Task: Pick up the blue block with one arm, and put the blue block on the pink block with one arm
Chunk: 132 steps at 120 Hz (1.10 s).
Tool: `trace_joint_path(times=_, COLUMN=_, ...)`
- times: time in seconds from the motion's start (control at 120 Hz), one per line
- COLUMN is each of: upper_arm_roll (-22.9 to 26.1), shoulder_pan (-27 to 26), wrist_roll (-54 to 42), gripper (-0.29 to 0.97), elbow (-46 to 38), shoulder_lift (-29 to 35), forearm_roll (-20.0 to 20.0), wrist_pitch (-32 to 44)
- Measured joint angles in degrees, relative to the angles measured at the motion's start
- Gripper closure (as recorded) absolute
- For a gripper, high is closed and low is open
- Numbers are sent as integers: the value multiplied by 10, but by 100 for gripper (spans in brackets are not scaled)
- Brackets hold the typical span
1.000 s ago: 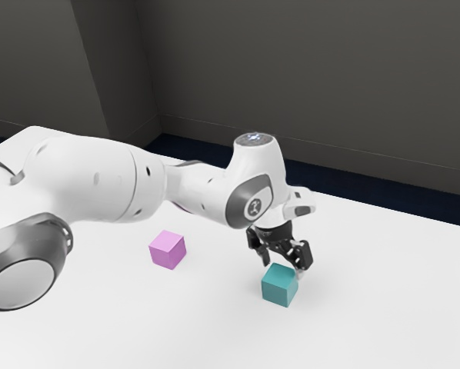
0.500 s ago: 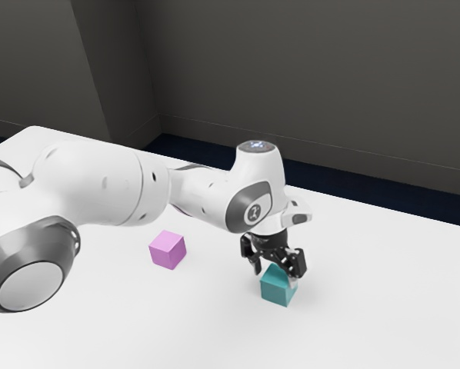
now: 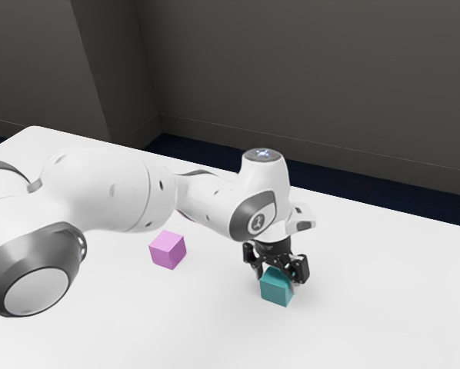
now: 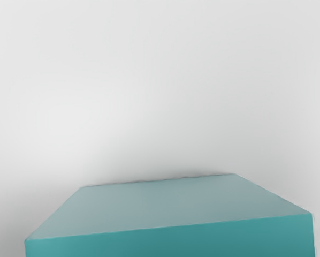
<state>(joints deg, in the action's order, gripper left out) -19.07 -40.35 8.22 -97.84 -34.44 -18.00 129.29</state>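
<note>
The jaws are coming down over the blue block and are now straddling its upper half, spread and not yet pinching it. The block is sitting on the desk, so closing looks next. The pink block is lying well apart toward the exterior view's left, with nothing standing between them.

Arm is showing glossy white rounded shells with grey joint rings. Grey cap is sitting lower left. Blue light is glowing mid-frame. Gripper is showing black.
</note>
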Motion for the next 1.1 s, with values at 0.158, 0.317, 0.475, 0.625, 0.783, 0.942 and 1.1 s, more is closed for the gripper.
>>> trace_joint_path(times=0.158, upper_arm_roll=0, shoulder_pan=-3, wrist_roll=8, gripper=2, elbow=-1, shoulder_lift=-4, forearm_roll=1, wrist_pitch=14)
trace_joint_path(times=0.317, upper_arm_roll=0, shoulder_pan=-2, wrist_roll=17, gripper=2, elbow=-1, shoulder_lift=-8, forearm_roll=1, wrist_pitch=22)
trace_joint_path(times=0.475, upper_arm_roll=0, shoulder_pan=-2, wrist_roll=25, gripper=2, elbow=-2, shoulder_lift=-9, forearm_roll=1, wrist_pitch=24)
trace_joint_path(times=0.625, upper_arm_roll=0, shoulder_pan=-3, wrist_roll=31, gripper=13, elbow=-2, shoulder_lift=-9, forearm_roll=1, wrist_pitch=26)
trace_joint_path(times=0.783, upper_arm_roll=0, shoulder_pan=-4, wrist_roll=37, gripper=29, elbow=-2, shoulder_lift=-8, forearm_roll=2, wrist_pitch=27)
trace_joint_path(times=0.942, upper_arm_roll=-1, shoulder_pan=-4, wrist_roll=45, gripper=31, elbow=-2, shoulder_lift=-7, forearm_roll=5, wrist_pitch=27)
trace_joint_path(times=1.1, upper_arm_roll=-1, shoulder_pan=-3, wrist_roll=52, gripper=33, elbow=-2, shoulder_lift=-4, forearm_roll=6, wrist_pitch=26)
